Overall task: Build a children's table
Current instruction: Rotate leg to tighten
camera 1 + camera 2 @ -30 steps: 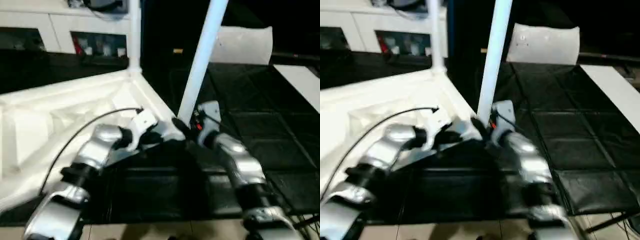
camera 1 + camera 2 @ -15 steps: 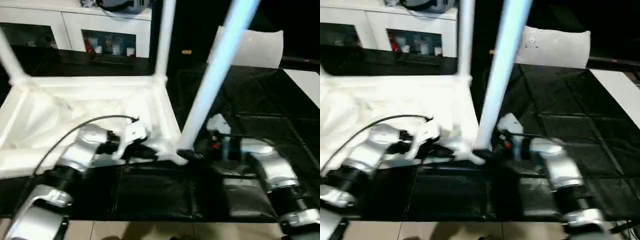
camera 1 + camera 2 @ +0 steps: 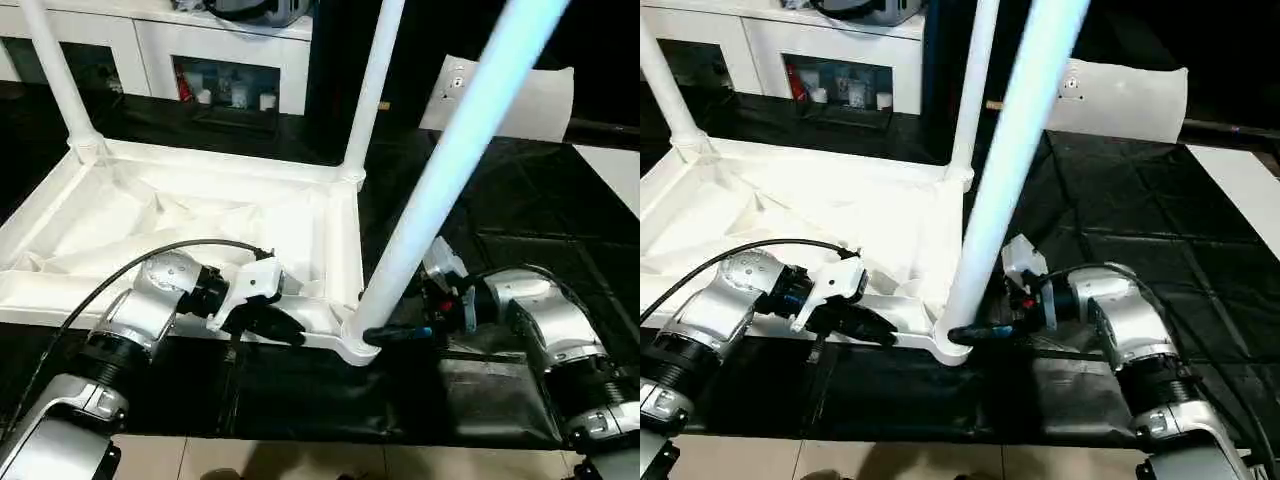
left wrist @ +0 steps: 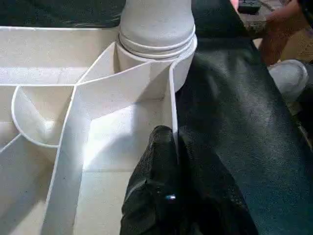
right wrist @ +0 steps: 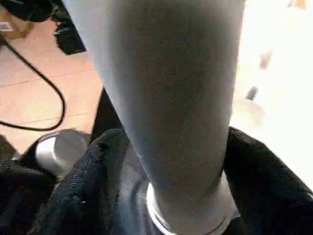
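Leg (image 3: 440, 170) stands in the near-right corner socket, long axis leaning up and away; right gripper (image 3: 395, 333) straddles its base, fingers either side, whether clamped I cannot tell. Left gripper (image 3: 275, 325) is pinched shut on the tabletop (image 3: 200, 215) rim just beside that socket. Count: three legs standing, one tabletop, inverted on the black mat (image 3: 520, 260).

Head stereo downward; wrist close-ups.

- No text, label, brand, number or sign can be read anywhere.
- The white pillow-like slab (image 3: 515, 95) bears a small dark mark near its corner, perhaps a tag; too small to read.
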{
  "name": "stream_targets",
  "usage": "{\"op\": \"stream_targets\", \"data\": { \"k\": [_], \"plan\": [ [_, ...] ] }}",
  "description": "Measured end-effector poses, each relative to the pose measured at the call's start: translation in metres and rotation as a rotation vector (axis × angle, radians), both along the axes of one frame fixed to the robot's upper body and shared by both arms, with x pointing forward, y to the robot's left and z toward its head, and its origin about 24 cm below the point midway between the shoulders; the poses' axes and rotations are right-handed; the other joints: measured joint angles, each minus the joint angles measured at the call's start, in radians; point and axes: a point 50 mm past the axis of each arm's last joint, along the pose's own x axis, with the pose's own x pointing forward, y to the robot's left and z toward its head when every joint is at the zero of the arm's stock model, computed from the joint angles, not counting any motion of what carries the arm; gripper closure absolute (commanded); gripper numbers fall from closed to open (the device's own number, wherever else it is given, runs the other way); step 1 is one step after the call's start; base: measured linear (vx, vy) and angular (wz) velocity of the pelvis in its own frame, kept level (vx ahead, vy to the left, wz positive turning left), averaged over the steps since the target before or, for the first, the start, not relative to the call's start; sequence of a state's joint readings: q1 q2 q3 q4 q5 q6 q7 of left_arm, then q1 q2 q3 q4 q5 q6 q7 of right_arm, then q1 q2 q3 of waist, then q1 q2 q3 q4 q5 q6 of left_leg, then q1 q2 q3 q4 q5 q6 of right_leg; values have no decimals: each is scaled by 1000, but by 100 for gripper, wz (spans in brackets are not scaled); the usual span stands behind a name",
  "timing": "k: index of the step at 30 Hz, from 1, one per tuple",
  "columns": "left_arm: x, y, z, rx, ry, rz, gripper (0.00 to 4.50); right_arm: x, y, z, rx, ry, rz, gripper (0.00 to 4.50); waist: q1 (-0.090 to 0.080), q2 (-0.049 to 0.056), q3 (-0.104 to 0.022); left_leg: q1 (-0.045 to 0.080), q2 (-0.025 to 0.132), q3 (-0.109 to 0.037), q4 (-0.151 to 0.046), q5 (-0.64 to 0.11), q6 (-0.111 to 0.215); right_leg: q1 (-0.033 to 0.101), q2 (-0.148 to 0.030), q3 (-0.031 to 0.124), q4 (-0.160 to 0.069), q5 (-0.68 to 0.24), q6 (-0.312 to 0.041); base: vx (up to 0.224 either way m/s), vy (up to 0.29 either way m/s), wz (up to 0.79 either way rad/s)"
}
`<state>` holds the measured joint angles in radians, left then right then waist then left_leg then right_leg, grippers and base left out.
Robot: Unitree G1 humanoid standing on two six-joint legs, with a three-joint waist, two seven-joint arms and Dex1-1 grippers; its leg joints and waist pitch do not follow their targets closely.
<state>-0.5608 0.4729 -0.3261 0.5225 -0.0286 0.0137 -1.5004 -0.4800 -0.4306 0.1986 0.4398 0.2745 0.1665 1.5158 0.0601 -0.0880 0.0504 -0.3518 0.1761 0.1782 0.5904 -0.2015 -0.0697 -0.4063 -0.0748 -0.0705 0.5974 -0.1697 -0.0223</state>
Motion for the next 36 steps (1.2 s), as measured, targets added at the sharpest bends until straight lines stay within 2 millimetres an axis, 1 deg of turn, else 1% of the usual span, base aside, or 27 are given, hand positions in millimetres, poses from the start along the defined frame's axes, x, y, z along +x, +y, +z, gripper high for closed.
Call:
{"op": "stream_targets", "data": {
  "k": [2,5,8,9,11,12,14,15,17,18,20,21,23,24,26,27,30,32,34,36],
  "plan": [
    [0,0,0,0,4,-7,450,0,1,-1,4,7,3,169,1,0,0,0,0,0,0,0,0,0,0,0,0,0,0,0,0,0],
    [-1,1,0,-1,7,-16,450,-1,3,-1,9,19,15,203,3,0,0,0,0,0,0,0,0,0,0,0,0,0,0,0,0,0],
    [-1,1,1,-2,6,-24,450,-1,3,-2,10,26,14,212,5,0,0,0,0,0,1,0,0,0,0,0,0,0,0,0,0,0],
    [-1,1,1,-2,6,-25,450,-2,4,-2,12,30,15,226,7,0,0,0,0,0,1,0,0,0,0,0,1,0,0,0,0,0],
    [-1,0,0,-4,6,-25,450,-4,4,-3,17,36,8,237,9,0,0,0,0,0,1,0,0,1,0,0,1,0,0,0,0,0],
    [-1,-2,0,-10,6,-26,450,-5,4,-3,19,37,-1,237,10,0,0,1,0,0,1,0,0,1,0,0,1,0,0,0,0,0],
    [0,-5,-1,-12,3,2,450,-10,5,-7,40,54,-63,242,17,1,0,2,0,0,1,0,0,2,0,0,1,0,1,0,0,0],
    [1,-5,-2,-10,0,18,450,-11,4,-9,50,63,-99,243,15,1,0,3,0,0,1,0,0,4,0,0,1,0,1,0,0,0],
    [3,-4,-3,-9,0,58,450,-9,6,-10,53,63,-166,243,4,1,0,3,0,0,1,0,-1,5,0,0,1,-3,5,-27,1,-2],
    [4,-5,-4,-12,-1,84,450,-9,6,-11,57,61,-212,243,0,1,0,3,0,0,1,0,-1,5,0,1,0,-3,5,0,0,0],
    [9,-7,-6,-22,-4,177,450,-5,10,-16,73,48,-366,244,-11,3,-2,4,0,0,2,1,-1,7,0,1,-2,-3,6,0,0,0],
    [13,-10,-7,-25,-3,229,450,-1,13,-17,78,37,-460,247,-25,4,-2,4,-1,0,3,1,-1,6,-1,1,-3,-3,6,0,0,0],
    [18,-19,-8,-31,-7,318,450,6,16,-19,82,26,-614,250,-37,6,-3,3,-2,0,3,1,-1,5,-1,1,-5,-4,6,0,0,0],
    [22,-25,-10,-39,-6,380,450,11,19,-21,89,26,-721,251,-44,8,-4,4,-1,0,4,1,-1,5,-1,0,-7,-4,6,0,0,0],
    [26,-31,-12,-47,-8,450,450,17,26,-21,95,25,-840,252,-57,16,-6,3,-2,0,4,1,-1,3,-1,0,-10,-4,6,0,0,0],
    [28,-37,-13,-57,-6,500,450,23,30,-21,98,31,-917,252,-61,19,-7,3,-2,0,4,1,-1,3,-1,0,-13,-4,6,0,0,0],
    [36,-48,-14,-64,-14,607,450,38,41,-19,78,38,-1082,252,-70,20,-8,1,-2,0,4,2,1,2,-1,0,-16,-4,6,0,0,0],
    [39,-55,-14,-69,-13,651,450,44,46,-18,63,36,-1154,252,-71,22,-9,1,-3,0,4,2,2,3,-1,1,-17,-3,6,0,0,0],
    [42,-63,-13,-75,-22,716,450,52,55,-15,54,36,-1261,252,-72,23,-9,0,-4,1,4,3,3,3,-1,2,-17,-1,3,0,0,0],
    [44,-69,-12,-78,-29,742,450,56,59,-13,40,27,-1320,252,-69,22,-9,-1,-4,1,3,3,4,2,-1,2,-17,2,1,0,0,0]
  ]
}}
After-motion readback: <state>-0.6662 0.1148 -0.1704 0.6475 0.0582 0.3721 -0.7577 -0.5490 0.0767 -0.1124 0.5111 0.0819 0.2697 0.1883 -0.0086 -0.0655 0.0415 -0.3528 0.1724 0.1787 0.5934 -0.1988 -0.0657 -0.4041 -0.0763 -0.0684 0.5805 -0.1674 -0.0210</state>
